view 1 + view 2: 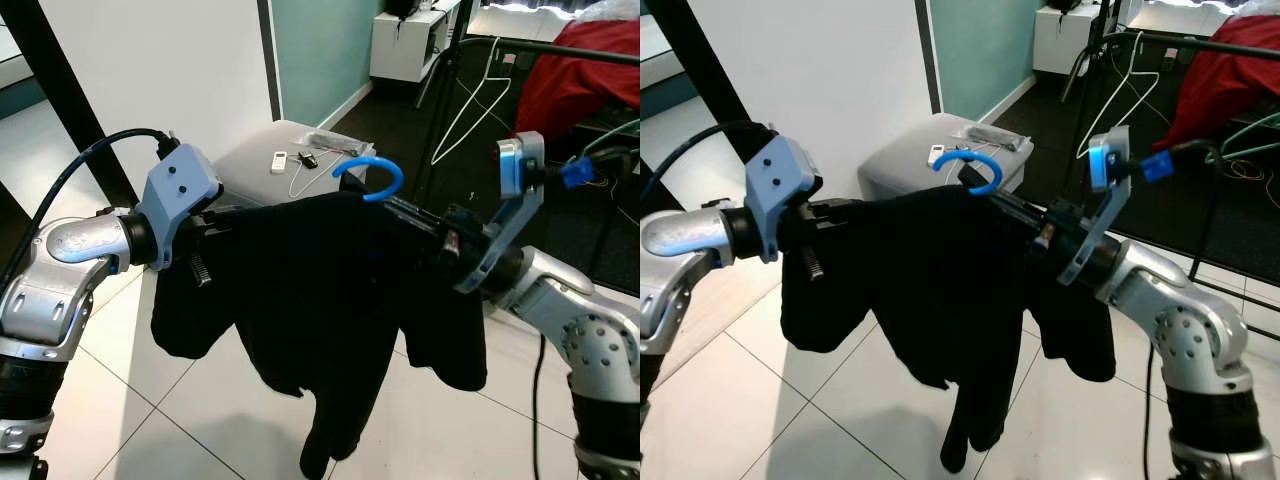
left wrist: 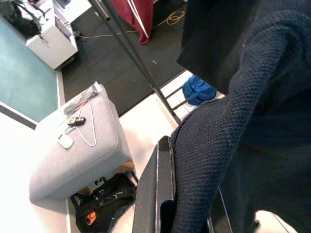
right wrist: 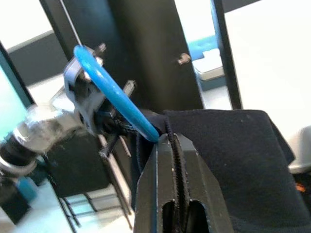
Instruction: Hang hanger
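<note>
Left eye view: I see the blue hanger held up in front of the robot with a dark knit garment draped over it, its hook standing clear above the collar. The left gripper is buried in the cloth at the left shoulder; the right gripper reaches in just below the hook. Far right, a black clothes rail carries a white wire hanger.

Right eye view: same layout. The grey ottoman sits behind the garment.

Left wrist view: knit fabric lies over one finger. I cannot tell whether this gripper is clamped or merely under the cloth.

Right wrist view: the two fingers are pressed together at the base of the blue hook, garment collar between them; I judge it closed on the cloth.

Handling judgement: the load is light but floppy. The knit will swing and could slide off smooth plastic. The neck is the stiff place to hold.
</note>
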Controlling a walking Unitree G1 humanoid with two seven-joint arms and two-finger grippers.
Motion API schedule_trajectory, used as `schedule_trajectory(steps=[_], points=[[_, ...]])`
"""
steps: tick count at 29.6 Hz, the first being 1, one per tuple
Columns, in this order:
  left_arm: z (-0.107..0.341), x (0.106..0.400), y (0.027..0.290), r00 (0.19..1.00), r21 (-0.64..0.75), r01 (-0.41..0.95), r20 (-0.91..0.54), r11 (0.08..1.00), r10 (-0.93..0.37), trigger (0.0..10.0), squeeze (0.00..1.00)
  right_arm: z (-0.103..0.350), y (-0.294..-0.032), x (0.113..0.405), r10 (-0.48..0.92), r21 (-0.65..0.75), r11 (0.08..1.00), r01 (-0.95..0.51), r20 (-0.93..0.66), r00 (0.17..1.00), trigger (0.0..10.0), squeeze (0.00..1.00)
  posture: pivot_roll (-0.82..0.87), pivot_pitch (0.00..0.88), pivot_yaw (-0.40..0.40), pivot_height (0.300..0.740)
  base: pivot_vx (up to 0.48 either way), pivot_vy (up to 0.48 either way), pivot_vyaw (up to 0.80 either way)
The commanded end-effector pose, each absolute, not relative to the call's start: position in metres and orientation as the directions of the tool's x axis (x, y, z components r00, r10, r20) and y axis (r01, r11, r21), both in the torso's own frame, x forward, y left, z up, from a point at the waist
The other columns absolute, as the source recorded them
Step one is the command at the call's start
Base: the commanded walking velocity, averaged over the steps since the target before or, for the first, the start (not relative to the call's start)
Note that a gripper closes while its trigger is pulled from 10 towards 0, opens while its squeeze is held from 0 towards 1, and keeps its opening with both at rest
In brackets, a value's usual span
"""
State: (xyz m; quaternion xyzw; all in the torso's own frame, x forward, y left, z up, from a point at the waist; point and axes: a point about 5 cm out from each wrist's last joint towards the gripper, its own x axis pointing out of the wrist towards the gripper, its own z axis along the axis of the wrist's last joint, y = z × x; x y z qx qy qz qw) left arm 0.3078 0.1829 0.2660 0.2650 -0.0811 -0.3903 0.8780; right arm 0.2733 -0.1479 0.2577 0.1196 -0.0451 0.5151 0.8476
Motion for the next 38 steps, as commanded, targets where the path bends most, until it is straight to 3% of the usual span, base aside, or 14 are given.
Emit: schedule_trajectory(steps=[1, 2, 4, 5, 10, 23, 30, 35, 38], points=[[0.277, 0.306, 0.173, 0.657, 0.516, 0.634, 0.034, 0.576, -0.753, 10.0, 0.0, 0.242, -0.129, 0.267, 0.912, 0.15, 0.376, -0.914, 0.115, 0.394, 10.0, 0.44, -0.11, 0.077, 0.046, 0.74, 0.0, 0.0, 0.0], [0.277, 0.307, 0.171, 0.66, 0.503, 0.631, 0.052, 0.59, -0.75, 10.0, 0.0, 0.242, -0.13, 0.268, 0.91, 0.141, 0.384, -0.913, 0.114, 0.4, 10.0, 0.65, -0.11, 0.076, 0.047, 0.74, 0.0, 0.0, 0.0], [0.278, 0.307, 0.17, 0.661, 0.495, 0.63, 0.063, 0.599, -0.747, 10.0, 0.0, 0.242, -0.131, 0.268, 0.908, 0.135, 0.389, -0.911, 0.113, 0.404, 10.0, 0.65, -0.11, 0.076, 0.047, 0.74, 0.0, 0.0, 0.0], [0.278, 0.309, 0.168, 0.669, 0.474, 0.622, 0.09, 0.623, -0.737, 10.0, 0.0, 0.242, -0.132, 0.269, 0.906, 0.117, 0.398, -0.91, 0.107, 0.41, 10.0, 1.0, -0.11, 0.076, 0.049, 0.74, 0.0, 0.0, 0.0], [0.276, 0.312, 0.155, 0.689, 0.356, 0.61, 0.202, 0.708, -0.696, 10.0, 0.0, 0.25, -0.142, 0.277, 0.888, 0.029, 0.451, -0.892, 0.091, 0.452, 10.0, 1.0, -0.11, 0.077, 0.046, 0.74, 0.0, 0.0, 0.0], [0.267, 0.313, 0.137, 0.707, 0.181, 0.615, 0.304, 0.768, -0.638, 10.0, 0.0, 0.274, -0.177, 0.288, 0.839, -0.137, 0.544, -0.827, 0.069, 0.54, 10.0, 1.0, -0.13, 0.077, 0.038, 0.74, 0.0, 0.0, 0.0], [0.264, 0.314, 0.133, 0.721, 0.15, 0.604, 0.316, 0.782, -0.617, 10.0, 0.0, 0.289, -0.19, 0.286, 0.839, -0.167, 0.545, -0.822, 0.102, 0.535, 10.0, 1.0, -0.14, 0.076, 0.036, 0.74, 0.0, 0.0, 0.0], [0.261, 0.316, 0.132, 0.734, 0.14, 0.587, 0.324, 0.797, -0.597, 10.0, 0.0, 0.323, -0.217, 0.273, 0.833, -0.147, 0.538, -0.83, 0.248, 0.495, 10.0, 0.99, -0.14, 0.074, 0.032, 0.74, 0.0, 0.0, 0.0], [0.259, 0.317, 0.131, 0.739, 0.143, 0.581, 0.321, 0.801, -0.593, 10.0, 0.0, 0.354, -0.234, 0.259, 0.811, -0.135, 0.506, -0.852, 0.411, 0.416, 10.0, 0.96, -0.15, 0.075, 0.034, 0.74, 0.0, 0.0, 0.0]])
